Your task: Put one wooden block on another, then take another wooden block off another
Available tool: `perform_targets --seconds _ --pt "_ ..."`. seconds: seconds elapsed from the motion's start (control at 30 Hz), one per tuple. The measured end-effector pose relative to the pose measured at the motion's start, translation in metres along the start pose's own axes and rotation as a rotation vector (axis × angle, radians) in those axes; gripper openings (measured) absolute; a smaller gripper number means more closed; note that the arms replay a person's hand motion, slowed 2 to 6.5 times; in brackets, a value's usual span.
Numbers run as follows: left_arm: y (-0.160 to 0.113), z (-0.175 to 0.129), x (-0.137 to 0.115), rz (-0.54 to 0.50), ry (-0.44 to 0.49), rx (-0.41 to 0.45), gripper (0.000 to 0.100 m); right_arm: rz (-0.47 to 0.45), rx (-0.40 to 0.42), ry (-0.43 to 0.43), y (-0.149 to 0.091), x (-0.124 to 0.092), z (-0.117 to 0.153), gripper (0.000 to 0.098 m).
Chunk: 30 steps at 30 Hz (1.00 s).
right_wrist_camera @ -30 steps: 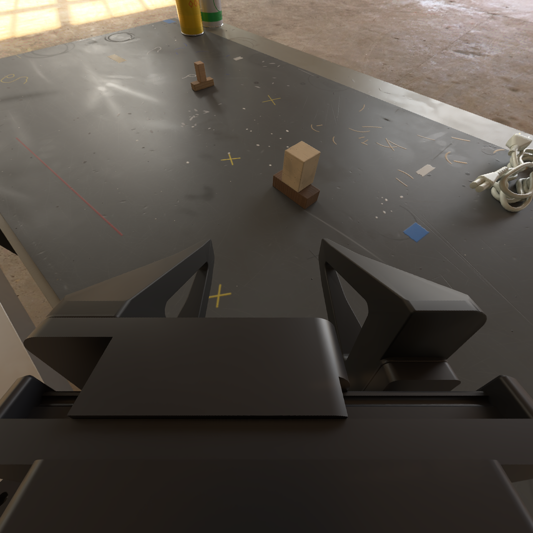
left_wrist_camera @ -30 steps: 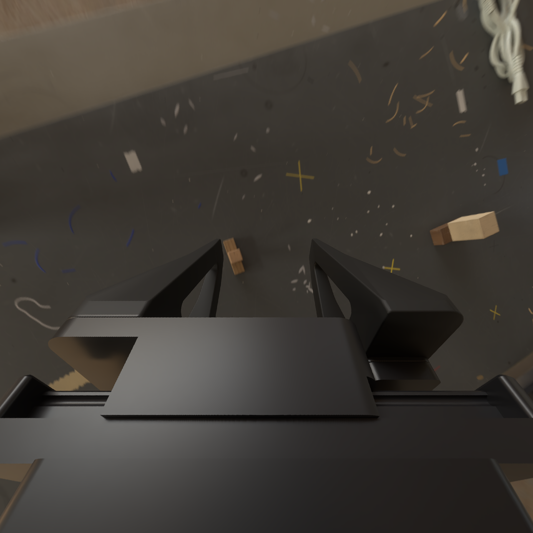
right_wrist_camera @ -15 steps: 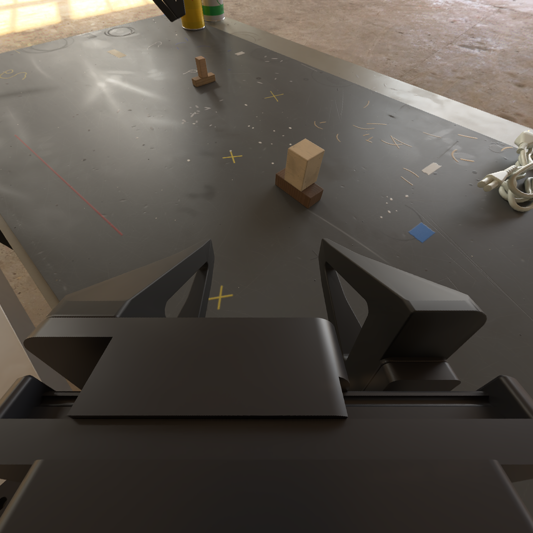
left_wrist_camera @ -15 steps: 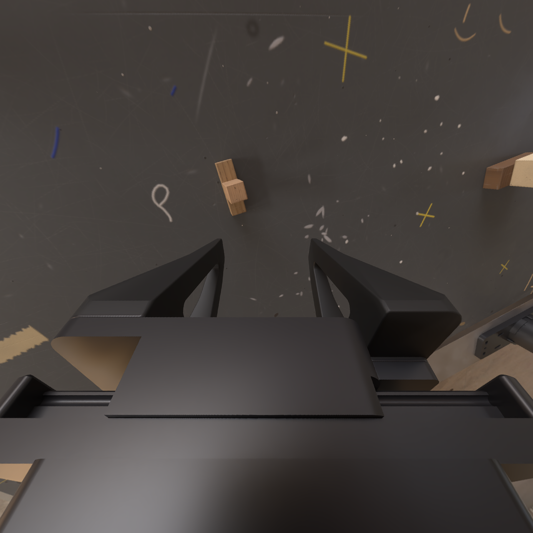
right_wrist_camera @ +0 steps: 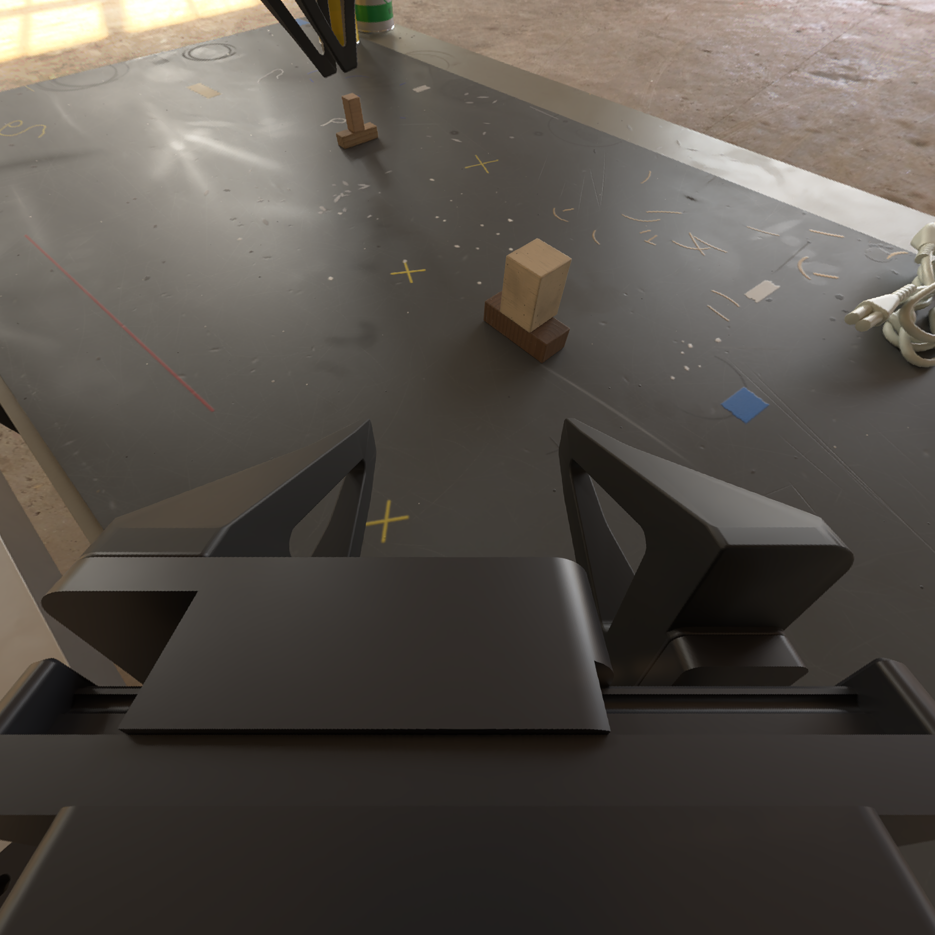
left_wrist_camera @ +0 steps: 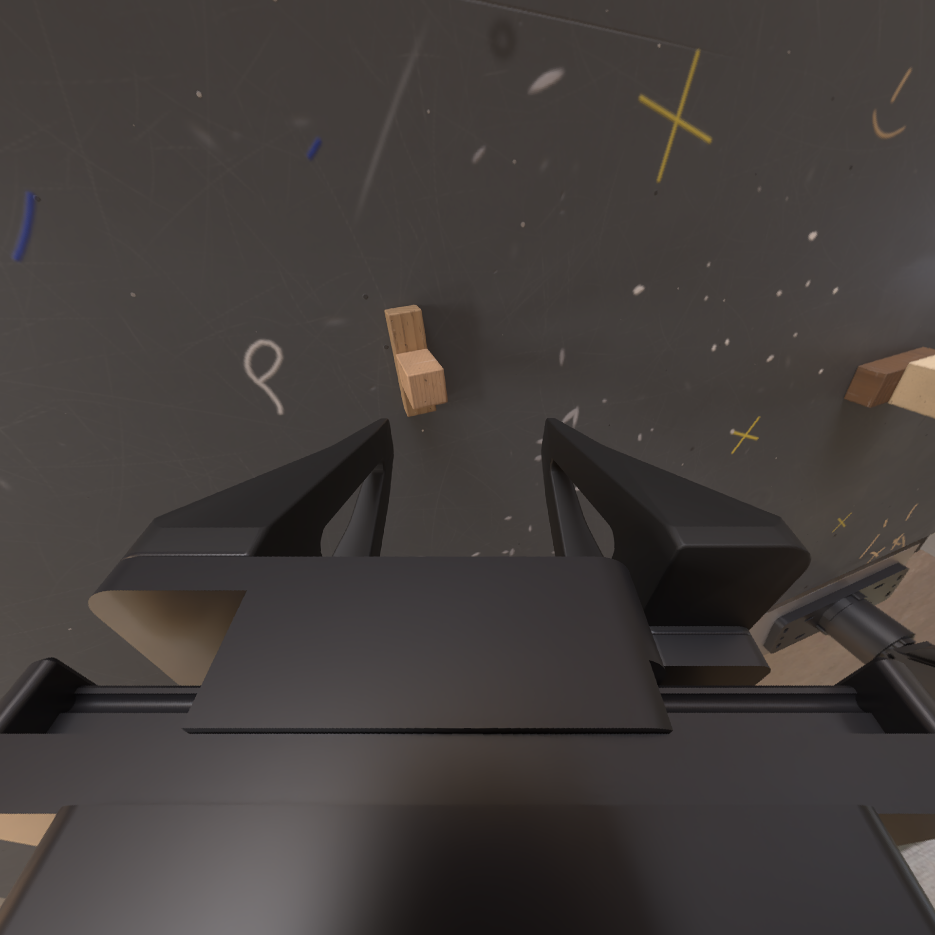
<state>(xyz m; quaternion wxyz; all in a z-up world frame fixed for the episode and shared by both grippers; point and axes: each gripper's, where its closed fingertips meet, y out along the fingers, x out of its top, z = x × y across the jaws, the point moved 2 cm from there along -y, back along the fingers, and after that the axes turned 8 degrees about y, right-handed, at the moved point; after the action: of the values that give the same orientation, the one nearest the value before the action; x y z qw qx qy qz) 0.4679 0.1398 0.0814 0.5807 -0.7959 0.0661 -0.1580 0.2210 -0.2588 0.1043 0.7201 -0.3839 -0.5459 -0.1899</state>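
Observation:
A small tan upright block stands on a flat tan block on the dark table; the pair shows far off in the right wrist view. My left gripper is open and empty above that pair, looking down; its fingers hang over the pair in the right wrist view. A pale tall block stands on a dark brown flat block mid-table; they show at the right edge of the left wrist view. My right gripper is open and empty, well short of them.
A coiled white cable lies at the table's right edge. A yellow can and a green-banded can stand at the far corner. A blue tape square and yellow crosses mark the table. The right arm's base sits at the edge.
My left gripper has come over and down toward the small tan stack, which now sits closer to its fingertips. The right gripper has crept slightly toward the pale-on-brown stack.

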Motion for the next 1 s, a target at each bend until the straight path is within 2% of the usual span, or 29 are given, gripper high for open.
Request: perform_targets --seconds 0.13,0.43,0.6,0.8,1.0 --pt "0.008 0.003 0.002 0.021 -0.041 0.001 0.048 0.003 0.002 0.005 0.001 -0.001 0.000 0.0620" --pt "0.024 0.008 0.006 0.049 -0.112 0.002 0.037 0.000 0.005 0.017 0.001 -0.003 -0.001 0.0620" --pt "0.031 0.012 0.006 0.056 -0.117 0.016 0.022 0.003 0.007 0.013 0.001 -0.005 -0.001 0.0620" --pt "0.034 0.012 0.005 0.030 -0.115 0.010 0.017 0.008 0.007 0.014 0.000 -0.007 0.000 0.0620" --pt "0.026 0.012 0.005 -0.026 -0.083 0.009 0.013 -0.006 0.006 0.024 0.000 -0.001 0.001 0.0619"
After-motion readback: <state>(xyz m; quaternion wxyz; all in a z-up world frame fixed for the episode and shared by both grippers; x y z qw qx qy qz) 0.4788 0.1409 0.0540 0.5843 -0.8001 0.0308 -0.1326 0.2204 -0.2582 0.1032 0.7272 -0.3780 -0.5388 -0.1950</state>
